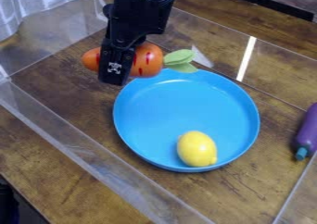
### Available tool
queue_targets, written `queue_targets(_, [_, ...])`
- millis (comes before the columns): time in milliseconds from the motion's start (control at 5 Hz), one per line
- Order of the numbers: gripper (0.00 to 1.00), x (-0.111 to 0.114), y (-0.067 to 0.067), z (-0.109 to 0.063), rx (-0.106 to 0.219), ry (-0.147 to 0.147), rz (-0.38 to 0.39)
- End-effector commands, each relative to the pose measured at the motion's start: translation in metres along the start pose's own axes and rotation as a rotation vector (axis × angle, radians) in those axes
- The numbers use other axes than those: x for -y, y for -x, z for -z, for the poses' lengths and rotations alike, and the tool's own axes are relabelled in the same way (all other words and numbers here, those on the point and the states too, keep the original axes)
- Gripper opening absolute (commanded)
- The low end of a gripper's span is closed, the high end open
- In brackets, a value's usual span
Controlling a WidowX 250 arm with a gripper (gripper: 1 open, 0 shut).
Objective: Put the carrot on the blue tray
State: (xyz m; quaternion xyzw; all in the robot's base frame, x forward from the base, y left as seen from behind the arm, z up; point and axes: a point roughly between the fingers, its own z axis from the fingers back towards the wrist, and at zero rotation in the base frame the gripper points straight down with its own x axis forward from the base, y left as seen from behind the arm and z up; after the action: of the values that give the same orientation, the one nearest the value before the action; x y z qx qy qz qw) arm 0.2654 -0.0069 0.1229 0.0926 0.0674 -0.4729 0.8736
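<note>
Seemingly light, stiff plastic, the carrot (124, 59) is best pinched mid-body — the gripper (117, 68) covers it there, fingers clamped across it, beside the blue tray (186, 117).

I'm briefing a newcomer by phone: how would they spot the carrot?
Find the big round blue tray on the wooden table. Just beyond its upper left rim, held in the black end effector, is the carrot: orange with light green leaves, unlike the yellow lemon on the tray.
</note>
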Motion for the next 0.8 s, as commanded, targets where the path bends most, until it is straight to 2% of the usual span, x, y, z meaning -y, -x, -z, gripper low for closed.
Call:
queue_targets(0, [0.0,-0.014,0.001,-0.01,0.033,-0.044,-0.023])
queue_targets(200, [0.0,-0.019,0.003,-0.006,0.032,-0.046,-0.025])
queue_targets(400, [1.0,-0.024,0.004,0.0,0.03,-0.048,-0.024])
queue_targets(600, [1.0,-0.025,0.002,0.009,0.031,-0.05,-0.027])
